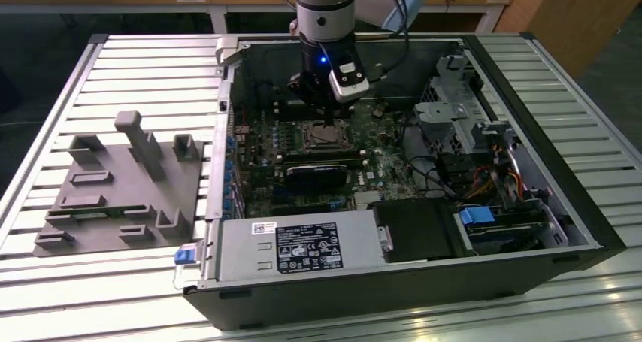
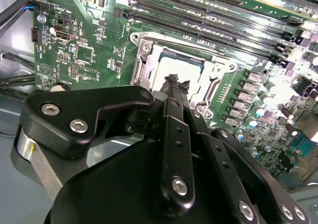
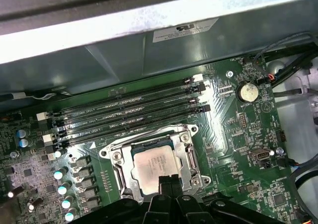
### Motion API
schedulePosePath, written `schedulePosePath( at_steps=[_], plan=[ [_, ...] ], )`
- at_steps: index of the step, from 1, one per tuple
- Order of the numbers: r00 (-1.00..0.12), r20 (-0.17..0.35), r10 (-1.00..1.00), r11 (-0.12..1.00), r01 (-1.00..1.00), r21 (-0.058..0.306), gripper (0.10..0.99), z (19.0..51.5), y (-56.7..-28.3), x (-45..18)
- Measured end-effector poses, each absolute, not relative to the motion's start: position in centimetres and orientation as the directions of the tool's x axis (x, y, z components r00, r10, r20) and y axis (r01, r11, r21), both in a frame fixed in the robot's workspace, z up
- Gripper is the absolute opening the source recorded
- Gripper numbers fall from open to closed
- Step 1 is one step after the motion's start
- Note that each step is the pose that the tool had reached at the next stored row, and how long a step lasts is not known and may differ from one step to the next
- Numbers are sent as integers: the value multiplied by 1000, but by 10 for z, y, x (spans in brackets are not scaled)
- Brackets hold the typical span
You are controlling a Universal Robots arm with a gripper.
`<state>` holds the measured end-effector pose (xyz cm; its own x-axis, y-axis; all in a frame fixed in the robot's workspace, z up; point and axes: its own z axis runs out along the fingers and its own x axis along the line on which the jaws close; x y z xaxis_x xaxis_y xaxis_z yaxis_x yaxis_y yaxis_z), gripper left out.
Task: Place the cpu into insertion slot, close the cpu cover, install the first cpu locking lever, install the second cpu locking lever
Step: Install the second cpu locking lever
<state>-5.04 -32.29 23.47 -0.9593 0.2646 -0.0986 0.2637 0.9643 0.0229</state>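
Silvery-tan cpu [image 3: 155,165], silver cpu cover [image 3: 185,149], green motherboard [image 3: 233,129], black gripper [image 2: 177,83].

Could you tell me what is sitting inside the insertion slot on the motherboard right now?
The cpu lies flat in the insertion slot, metal top up, framed by the cpu cover. The claw hides its near edge; the contacts beneath are covered.

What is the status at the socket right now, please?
End effector low at the socket's edge. CPU seated in socket, cover down around it. Nothing in the way.
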Motion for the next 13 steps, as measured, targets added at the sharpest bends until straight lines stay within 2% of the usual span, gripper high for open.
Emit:
schedulePosePath(
  at_steps=[13],
  plan=[
    [-959,-99,265,964,264,23,106,235,-332,-50]
  ],
)
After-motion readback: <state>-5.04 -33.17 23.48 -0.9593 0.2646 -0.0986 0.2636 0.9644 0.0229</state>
